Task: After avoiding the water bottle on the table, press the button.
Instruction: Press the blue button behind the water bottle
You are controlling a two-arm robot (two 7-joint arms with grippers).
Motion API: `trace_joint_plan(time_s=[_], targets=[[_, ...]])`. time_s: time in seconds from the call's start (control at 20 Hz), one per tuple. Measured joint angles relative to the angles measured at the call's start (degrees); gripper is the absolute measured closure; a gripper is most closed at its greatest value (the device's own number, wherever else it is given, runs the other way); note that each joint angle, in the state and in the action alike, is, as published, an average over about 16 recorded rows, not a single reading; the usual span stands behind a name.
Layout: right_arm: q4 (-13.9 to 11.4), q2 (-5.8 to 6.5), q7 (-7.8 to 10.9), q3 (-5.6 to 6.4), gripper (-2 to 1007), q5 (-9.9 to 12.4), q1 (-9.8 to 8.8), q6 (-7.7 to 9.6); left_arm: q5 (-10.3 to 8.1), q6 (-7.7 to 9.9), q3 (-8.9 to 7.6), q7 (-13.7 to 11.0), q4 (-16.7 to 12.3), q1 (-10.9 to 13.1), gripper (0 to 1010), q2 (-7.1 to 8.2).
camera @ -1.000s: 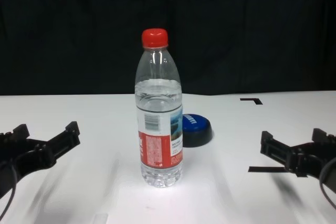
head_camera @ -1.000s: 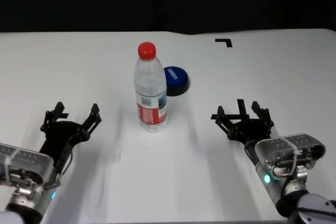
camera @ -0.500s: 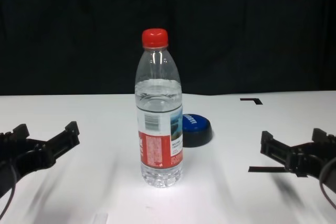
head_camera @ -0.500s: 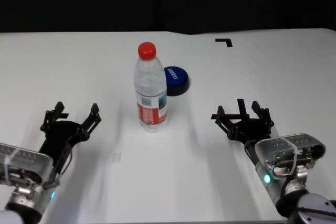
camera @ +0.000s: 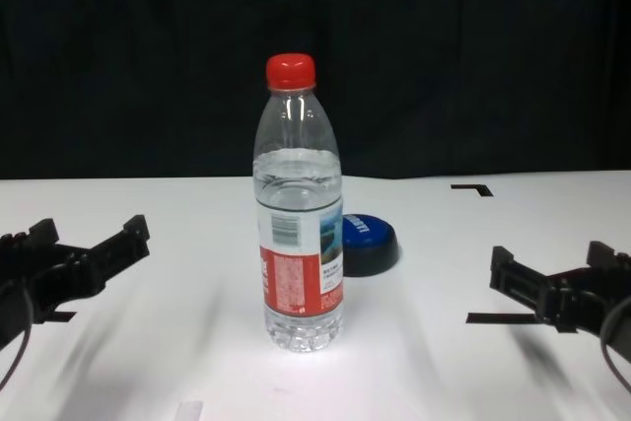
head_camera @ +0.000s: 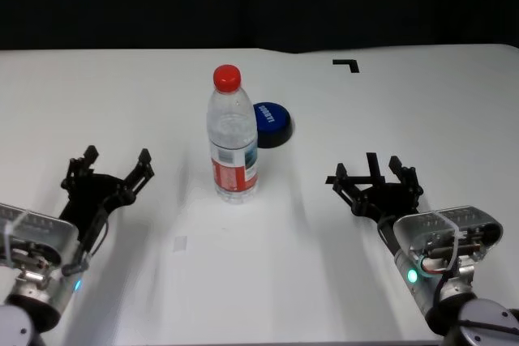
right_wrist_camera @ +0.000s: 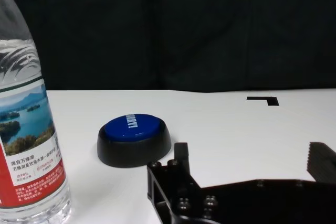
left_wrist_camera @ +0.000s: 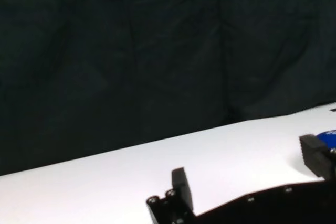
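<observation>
Button (head_camera: 272,122) clear of wide-open left claw (head_camera: 111,172)

We see a flat white table (head_camera: 422,111) running back to a dark backdrop. On it a clear water bottle (head_camera: 233,135) with a red cap stands upright near the middle. Just behind it, to its right, sits a low blue button (head_camera: 272,123) on a black base. A black corner tape mark (head_camera: 347,64) lies farther back on the right.
</observation>
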Motion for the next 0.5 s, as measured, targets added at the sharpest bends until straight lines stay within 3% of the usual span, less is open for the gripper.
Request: trace_joint_plan(time_s=[0.5], targets=[[0.00,0.00,0.00,0.00,2,0.00,0.00,0.00,-0.66,0.89,0.82,-1.32,3.17,-4.04,7,0.85]])
